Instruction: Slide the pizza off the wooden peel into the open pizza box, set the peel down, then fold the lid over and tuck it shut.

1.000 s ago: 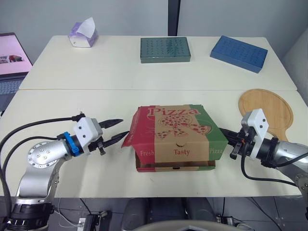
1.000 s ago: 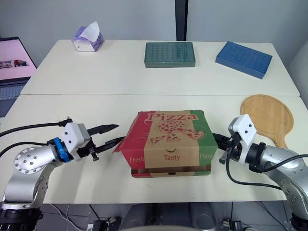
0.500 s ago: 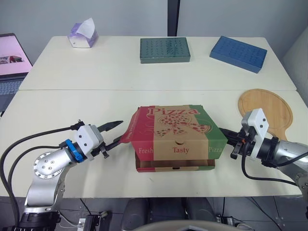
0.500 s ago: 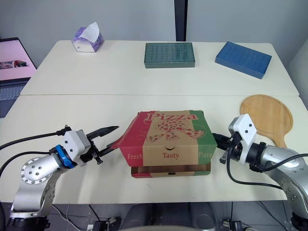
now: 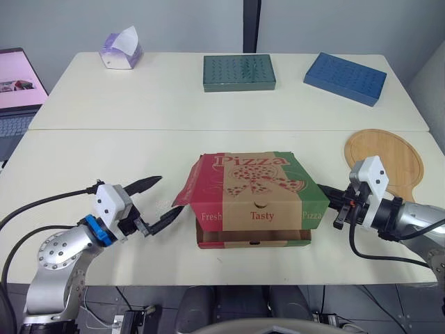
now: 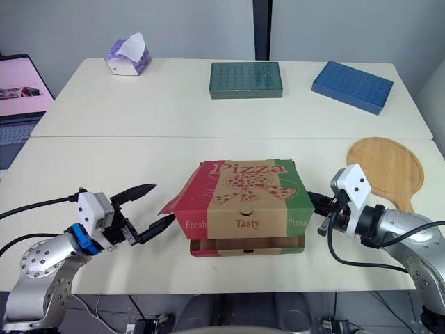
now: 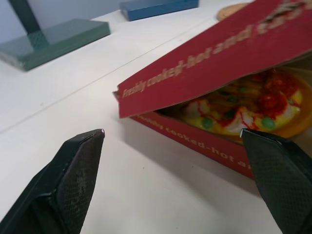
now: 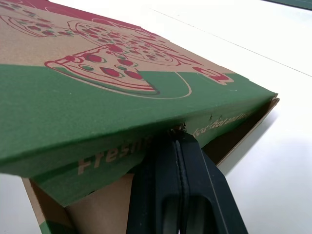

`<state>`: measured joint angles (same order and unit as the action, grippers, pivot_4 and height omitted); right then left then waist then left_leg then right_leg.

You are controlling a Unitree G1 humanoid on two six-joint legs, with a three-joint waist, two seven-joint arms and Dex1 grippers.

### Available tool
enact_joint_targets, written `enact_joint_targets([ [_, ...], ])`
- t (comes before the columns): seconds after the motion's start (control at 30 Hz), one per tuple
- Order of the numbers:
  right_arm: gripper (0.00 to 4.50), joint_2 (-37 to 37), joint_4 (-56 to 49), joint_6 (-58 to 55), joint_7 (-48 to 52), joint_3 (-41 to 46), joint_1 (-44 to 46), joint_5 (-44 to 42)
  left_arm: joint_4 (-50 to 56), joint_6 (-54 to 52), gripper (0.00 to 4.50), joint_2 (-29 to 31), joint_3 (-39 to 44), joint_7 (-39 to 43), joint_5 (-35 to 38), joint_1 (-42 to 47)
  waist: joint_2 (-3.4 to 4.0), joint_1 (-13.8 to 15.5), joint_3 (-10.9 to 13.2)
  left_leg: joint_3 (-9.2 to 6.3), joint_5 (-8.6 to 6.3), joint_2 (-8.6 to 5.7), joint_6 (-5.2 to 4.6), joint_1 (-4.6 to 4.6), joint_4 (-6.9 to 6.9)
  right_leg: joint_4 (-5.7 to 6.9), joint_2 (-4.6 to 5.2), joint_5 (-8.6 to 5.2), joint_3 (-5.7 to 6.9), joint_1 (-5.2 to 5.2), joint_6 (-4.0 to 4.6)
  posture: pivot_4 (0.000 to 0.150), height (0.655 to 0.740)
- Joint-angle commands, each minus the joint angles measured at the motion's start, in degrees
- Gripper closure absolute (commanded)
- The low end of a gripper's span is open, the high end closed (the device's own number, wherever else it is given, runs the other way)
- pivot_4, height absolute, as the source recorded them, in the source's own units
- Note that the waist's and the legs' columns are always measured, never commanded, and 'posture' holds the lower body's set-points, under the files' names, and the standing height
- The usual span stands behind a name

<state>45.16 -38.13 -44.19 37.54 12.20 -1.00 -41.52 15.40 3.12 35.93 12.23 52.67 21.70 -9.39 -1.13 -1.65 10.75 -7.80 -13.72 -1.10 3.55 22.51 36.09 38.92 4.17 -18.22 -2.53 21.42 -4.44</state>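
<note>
Head stereo downward; wrist cameras near pizza box [image 7: 204, 63].

We are glimpsing the pizza [image 7: 234, 105] as a sliver through the side gap, the lid [image 8: 97, 97] covering the rest. The right gripper [image 8: 178, 139] is keeping its tips hidden under the lid's green edge. The laptop [image 5: 12, 87] is being cropped by the frame, and the right arm [image 5: 410, 219] is masking the handle of the peel [image 5: 386, 153].

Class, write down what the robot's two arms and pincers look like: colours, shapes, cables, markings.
The left arm and right arm are silver-grey metal with loose black cables. Each wrist carries a boxy white housing; the left also has a blue ring. The left pincer and right pincer each have two black tapering fingers.
</note>
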Motion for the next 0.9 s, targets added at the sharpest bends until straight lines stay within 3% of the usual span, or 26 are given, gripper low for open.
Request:
enact_joint_targets([
  [0.03, 4.50, 0.6, -1.0, 0.7, 0.5, 0.7, 1.0, -0.3, 0.0, 5.6, 0.03, -1.3, -1.2, -2.1, -4.0, 2.1, 0.00, 0.0, 0.0, 0.00, 0.00, 0.00, 0.00, 0.00, 0.00, 0.00, 0.00, 0.00, 0.00, 0.00, 0.00, 0.150, 0.7400],
  [0.2, 4.50, 0.5, -1.1, 0.7, 0.4, 0.6, 1.0, -0.3, 0.7, 8.7, 0.03, -5.2, -2.8, -5.6, -5.9, 2.7, 0.00, -0.1, 0.0, 0.01, 0.00, 0.01, 0.00, -0.01, 0.00, -0.01, 0.00, 0.00, 0.00, 0.00, 0.00, 0.150, 0.7400],
  [0.3, 4.50, 0.5, -1.1, 0.6, 0.3, 0.6, 1.1, -0.4, 2.5, 8.8, 0.61, -6.8, -4.5, -6.5, -6.0, 1.2, 0.00, -0.1, 0.0, 0.01, 0.00, 0.00, 0.00, -0.01, 0.00, -0.01, 0.00, 0.00, -0.01, 0.00, 0.00, 0.150, 0.7400],
  [0.7, 4.50, 0.5, -1.1, 0.4, 0.4, 0.6, 1.6, -0.7, 4.0, 8.9, 4.46, -10.4, -6.6, -13.0, -8.5, 0.9, 0.00, 0.0, 0.0, -0.01, 0.00, -0.01, 0.00, -0.01, 0.00, -0.01, 0.00, 0.00, 0.00, -0.02, 0.00, 0.150, 0.7400],
  [0.9, 4.50, 0.5, -1.1, 0.2, 0.4, 0.7, 1.9, -0.8, 6.8, 7.0, 4.46, -11.0, -7.4, -14.6, -7.4, -0.4, 0.00, 0.0, 0.0, -0.01, 0.00, -0.01, 0.00, -0.02, 0.00, -0.01, 0.00, 0.00, 0.00, -0.02, 0.00, 0.150, 0.7400],
])
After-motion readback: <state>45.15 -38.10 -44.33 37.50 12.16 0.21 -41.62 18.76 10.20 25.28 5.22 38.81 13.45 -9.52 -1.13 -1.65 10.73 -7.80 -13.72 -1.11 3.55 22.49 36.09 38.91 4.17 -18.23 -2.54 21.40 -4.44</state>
